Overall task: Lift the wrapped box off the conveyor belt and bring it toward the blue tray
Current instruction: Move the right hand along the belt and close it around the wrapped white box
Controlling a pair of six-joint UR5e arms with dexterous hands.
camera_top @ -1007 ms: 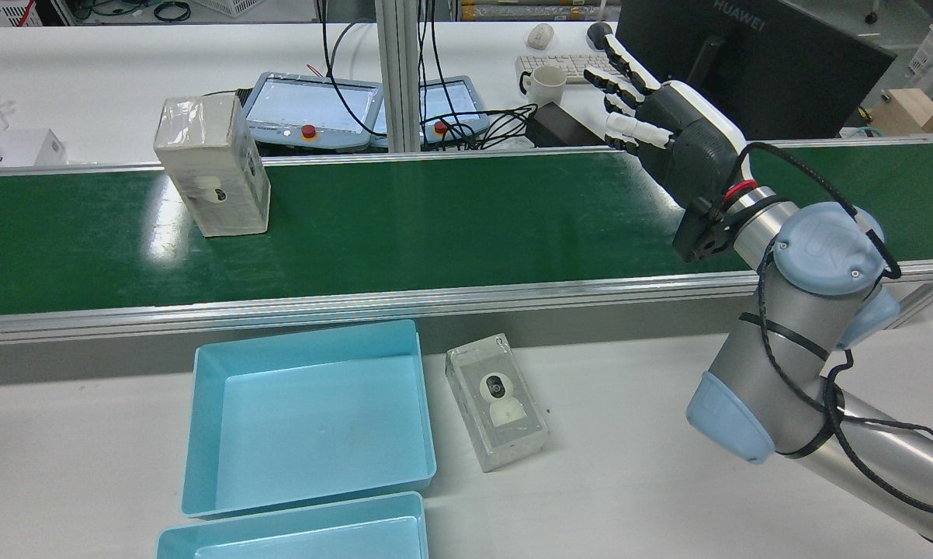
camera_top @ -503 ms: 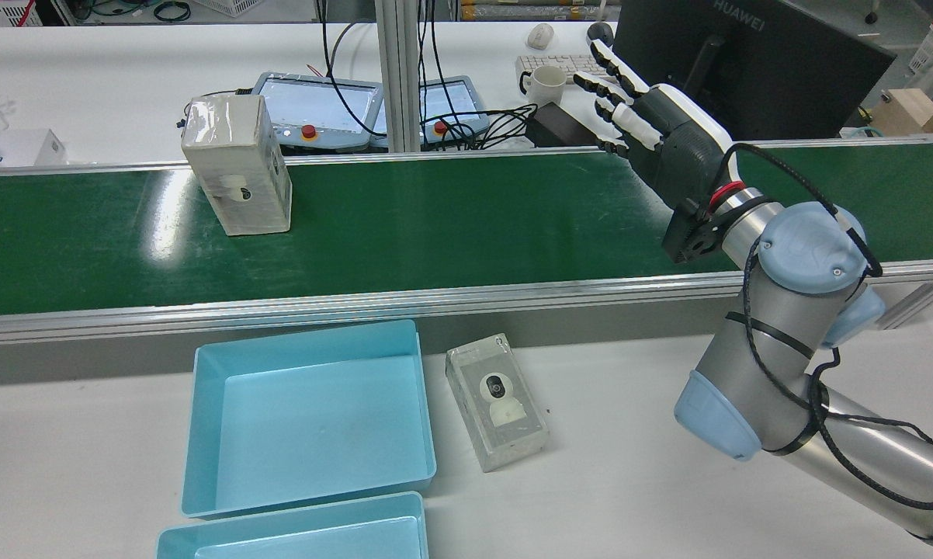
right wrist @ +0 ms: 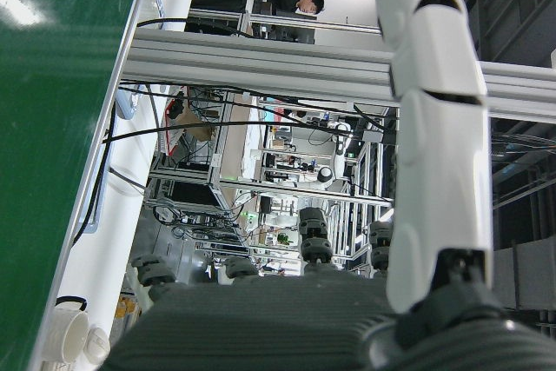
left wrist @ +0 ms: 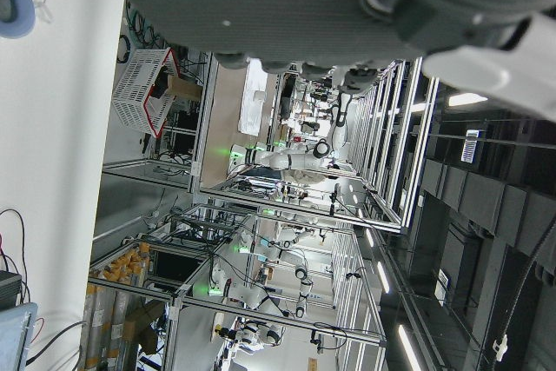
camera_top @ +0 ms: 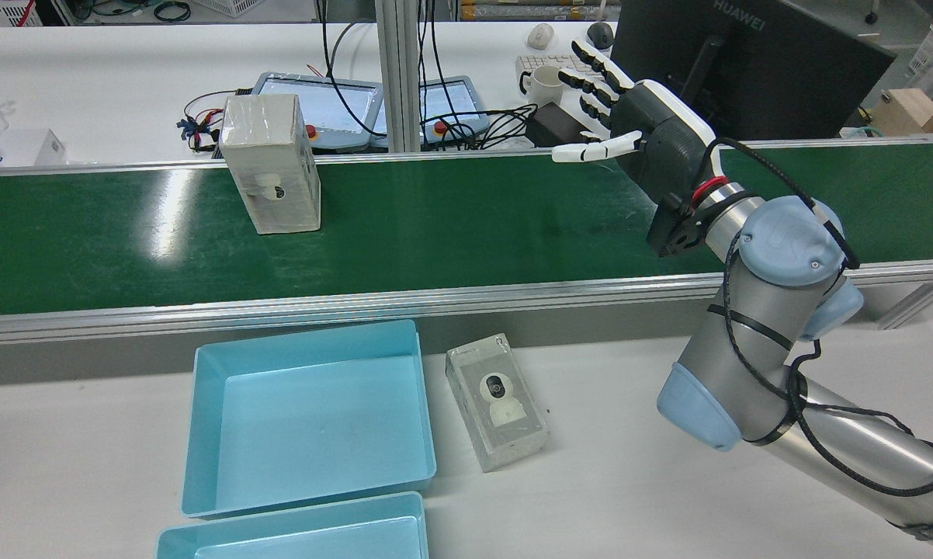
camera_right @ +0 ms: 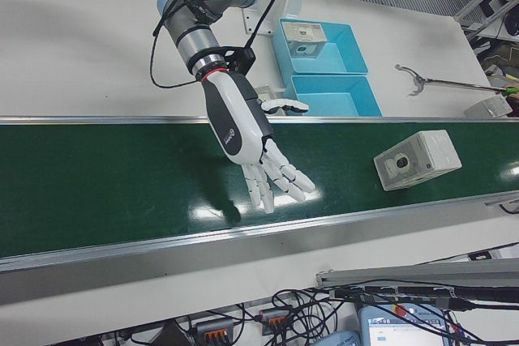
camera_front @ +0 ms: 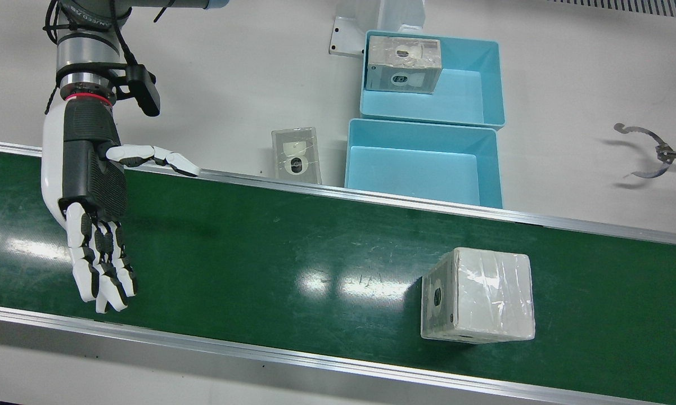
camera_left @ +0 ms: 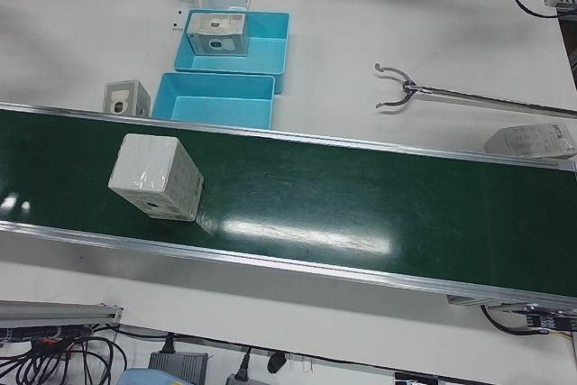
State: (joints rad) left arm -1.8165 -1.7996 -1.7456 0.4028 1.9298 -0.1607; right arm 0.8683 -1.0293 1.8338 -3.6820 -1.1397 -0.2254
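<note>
The wrapped box (camera_top: 271, 163) stands upright on the green conveyor belt (camera_top: 451, 225), left of centre in the rear view; it also shows in the front view (camera_front: 484, 295), left-front view (camera_left: 155, 178) and right-front view (camera_right: 418, 160). My right hand (camera_top: 637, 132) hovers open over the belt's far side, well to the right of the box, fingers spread; it also shows in the front view (camera_front: 90, 214) and right-front view (camera_right: 251, 143). The empty blue tray (camera_top: 311, 427) sits on the table before the belt. Only the left hand's palm (left wrist: 304, 6) shows, in its own view.
A second blue tray (camera_front: 484, 84) holds another wrapped box (camera_front: 404, 64). A third wrapped box (camera_top: 497, 404) lies flat beside the near tray. A grabber tool (camera_front: 647, 157) lies on the table. Teach pendants (camera_top: 311, 105), a mug (camera_top: 546, 84) and a monitor stand beyond the belt.
The box has travelled to the right along the belt in the rear view. My right hand has moved left, turning with its thumb spread out.
</note>
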